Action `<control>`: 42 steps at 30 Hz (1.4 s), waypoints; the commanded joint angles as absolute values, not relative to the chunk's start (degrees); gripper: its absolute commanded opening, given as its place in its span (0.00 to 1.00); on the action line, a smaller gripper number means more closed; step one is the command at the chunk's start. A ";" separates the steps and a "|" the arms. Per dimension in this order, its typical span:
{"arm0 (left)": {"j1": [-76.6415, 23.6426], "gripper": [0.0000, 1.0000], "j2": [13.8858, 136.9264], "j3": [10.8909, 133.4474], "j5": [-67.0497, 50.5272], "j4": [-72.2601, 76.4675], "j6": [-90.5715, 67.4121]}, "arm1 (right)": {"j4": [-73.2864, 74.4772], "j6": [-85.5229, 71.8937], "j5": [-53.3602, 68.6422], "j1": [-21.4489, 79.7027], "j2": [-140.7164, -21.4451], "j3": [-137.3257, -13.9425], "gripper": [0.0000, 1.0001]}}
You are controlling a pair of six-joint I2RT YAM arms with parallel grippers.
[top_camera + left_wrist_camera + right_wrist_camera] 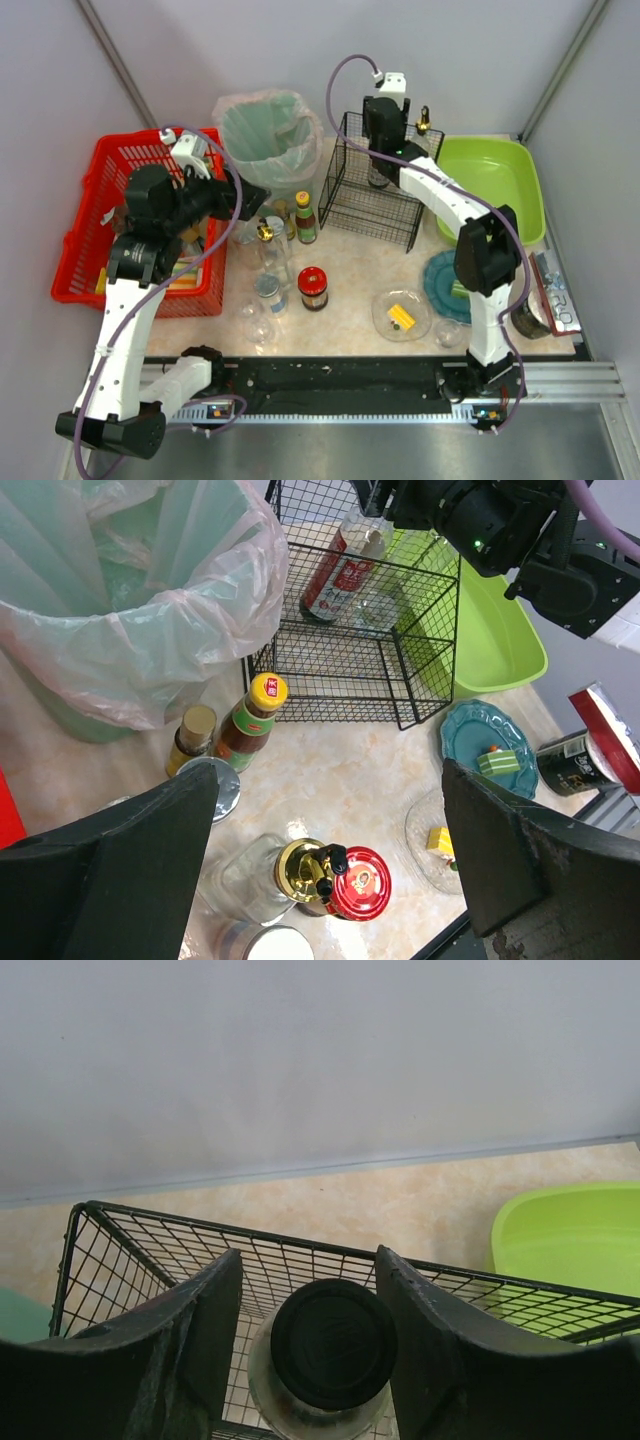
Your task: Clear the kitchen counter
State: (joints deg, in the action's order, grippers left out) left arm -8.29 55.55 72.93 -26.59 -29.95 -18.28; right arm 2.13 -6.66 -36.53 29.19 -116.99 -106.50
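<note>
The kitchen counter [350, 265] is a beige marbled top with bottles, jars and plates on it. My right gripper [383, 158] reaches into the black wire basket [350, 205] at the back. In the right wrist view its jaws [308, 1260] are opening around a clear bottle with a black cap [335, 1345]. My left gripper [252, 205] hangs open and empty beside the bin. Below it [330, 780] stand a gold-capped glass bottle [300, 868] and a red-lidded jar [365, 885].
A bagged green bin [268, 135] stands at back centre, a red basket [90, 230] at left and a green tub [495, 180] at back right. A yellow-capped sauce bottle [305, 217], a small tin [267, 293], a glass plate [400, 315] and a teal plate [440, 285] lie in front.
</note>
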 commanded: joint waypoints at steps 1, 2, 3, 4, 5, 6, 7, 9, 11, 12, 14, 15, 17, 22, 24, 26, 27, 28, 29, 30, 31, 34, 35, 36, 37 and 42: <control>-8.35 0.96 55.11 72.86 -26.02 -27.33 -18.37 | -0.09 -6.85 -36.30 28.39 -111.80 -108.89 0.59; -8.35 0.97 55.02 72.86 -26.02 -27.33 -18.37 | -0.09 -6.86 -36.30 28.39 -111.27 -109.16 0.62; -8.35 0.97 55.02 72.95 -25.93 -27.33 -18.37 | -0.09 -6.77 -36.12 28.39 -110.75 -109.07 0.65; -8.35 0.97 55.02 73.12 -25.93 -27.42 -18.37 | 1.57 -6.94 -36.12 28.39 -110.22 -109.07 0.67; -8.35 0.97 54.93 73.12 -25.93 -27.33 -18.37 | 1.93 -7.12 -35.95 28.39 -109.34 -109.25 0.70; -8.35 0.97 54.93 73.21 -25.93 -27.33 -18.28 | 2.28 -7.21 -35.43 28.39 -108.47 -109.42 0.71; -8.35 0.97 54.84 73.30 -25.84 -27.51 -18.28 | 2.63 -7.56 -34.81 28.39 -107.67 -109.34 0.73; -8.35 0.97 54.67 73.39 -25.40 -27.68 -18.19 | 3.16 -7.56 -32.62 28.39 -105.74 -109.42 0.75; -8.35 0.97 54.32 73.48 -25.05 -27.95 -18.11 | 4.56 -7.47 -29.55 28.48 -103.98 -109.95 0.77; -8.35 0.98 54.23 73.48 -24.87 -28.04 -18.02 | 5.79 -7.21 -27.36 28.48 -103.19 -110.47 0.77; -8.35 0.98 53.79 73.56 -24.52 -28.39 -17.93 | 8.51 -7.12 -23.05 28.48 -101.44 -111.62 0.78; -8.35 0.98 53.53 73.65 -24.26 -28.65 -17.93 | 9.66 -6.77 -20.50 28.56 -100.38 -111.45 0.78; -8.35 0.98 53.09 73.91 -24.00 -29.35 -17.75 | 11.50 -6.33 -12.96 28.65 -97.75 -110.40 0.78; -8.35 0.96 50.81 74.71 -22.32 -32.34 -18.10 | 13.45 -0.36 3.65 31.46 -88.35 -100.31 0.78; -8.35 0.96 49.49 74.27 -22.41 -32.96 -18.11 | 13.45 4.56 10.16 33.82 -84.13 -95.30 0.78; -8.35 0.96 48.17 73.39 -22.15 -33.48 -18.02 | 13.45 7.72 15.97 36.55 -80.61 -90.20 0.79; -8.35 0.96 47.64 73.30 -22.15 -34.01 -17.76 | 13.36 8.87 18.00 37.95 -79.29 -88.35 0.80; -8.35 0.96 46.85 73.13 -21.63 -34.54 -17.49 | 13.36 9.92 19.15 39.62 -77.97 -86.15 0.81; -8.35 0.96 46.41 72.95 -21.01 -35.06 -17.32 | 13.36 10.63 19.51 41.38 -77.09 -84.65 0.82; -8.35 0.96 45.71 72.78 -20.40 -35.59 -16.88 | 13.36 11.33 18.99 42.96 -76.12 -82.99 0.83; -8.35 0.96 44.83 72.60 -19.43 -36.29 -16.27 | 13.36 11.86 18.03 44.63 -75.50 -81.49 0.84; -8.35 0.96 43.60 72.69 -14.96 -39.54 -15.21 | 13.10 11.69 17.75 47.89 -75.06 -78.84 0.85; -8.35 0.96 43.16 72.60 -13.55 -40.59 -15.03 | 12.66 11.08 18.01 48.60 -75.15 -77.97 0.86; -8.35 0.96 42.63 72.60 -12.14 -41.39 -14.86 | 12.05 10.47 18.45 49.21 -75.23 -77.00 0.86; -8.35 0.96 41.93 72.25 -10.91 -42.01 -14.68 | 11.26 9.94 18.63 49.74 -75.50 -76.21 0.86; -8.35 0.96 39.55 71.81 -7.56 -43.07 -14.50 | 3.36 7.13 17.93 52.99 -76.72 -71.20 0.88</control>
State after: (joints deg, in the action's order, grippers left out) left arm -8.29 40.99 72.20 -12.21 -42.11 -15.73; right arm 11.64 9.10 17.17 50.46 -76.55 -73.47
